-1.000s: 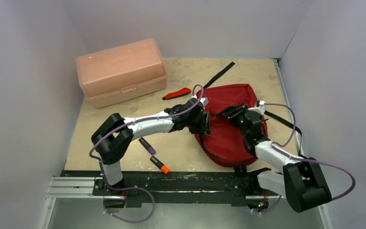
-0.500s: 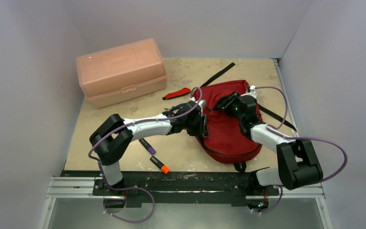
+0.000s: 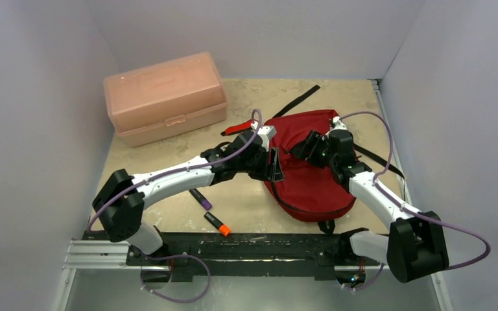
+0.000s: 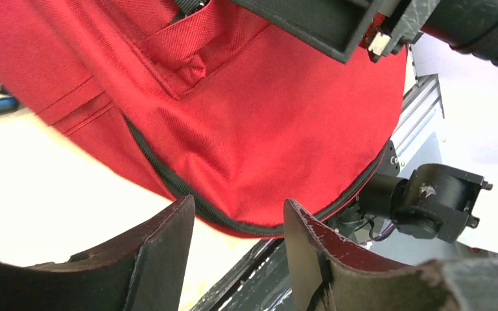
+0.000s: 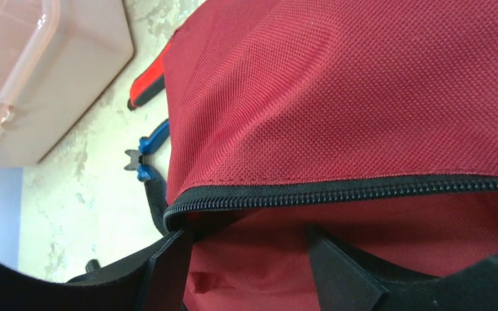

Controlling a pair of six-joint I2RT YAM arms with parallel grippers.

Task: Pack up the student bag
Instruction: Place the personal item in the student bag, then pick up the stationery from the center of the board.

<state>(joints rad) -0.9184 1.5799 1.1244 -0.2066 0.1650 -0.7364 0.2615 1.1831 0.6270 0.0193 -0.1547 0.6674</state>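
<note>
1. The student bag (image 3: pixel 308 175) lies flat at centre-right of the top view. Its long axis runs from the upper to the lower part of the frame, leaning slightly leftward at the top.
2. The left gripper (image 3: pixel 274 165) stands at the bag's left edge with its fingers spread. In the left wrist view nothing sits in the gap, and the red fabric and a curved zipper line lie just beyond the tips.
3. The right gripper (image 3: pixel 311 148) hangs over the bag's upper half, jaws likewise spread. In the right wrist view the open zipper (image 5: pixel 337 191) crosses just above the fingertips, and no fabric appears to be pinched.
4. Judgement: both arms are at the bag, the right more squarely over it; the zipper end nearest the right jaws is the likely next grasp.
5. The surface is a mottled beige table (image 3: pixel 142 168), enclosed by pale walls on three sides.
6. Left of the bag lie a pink box (image 3: pixel 165 97), a red-handled tool (image 3: pixel 241 127) and two markers (image 3: pixel 200 197).
</note>
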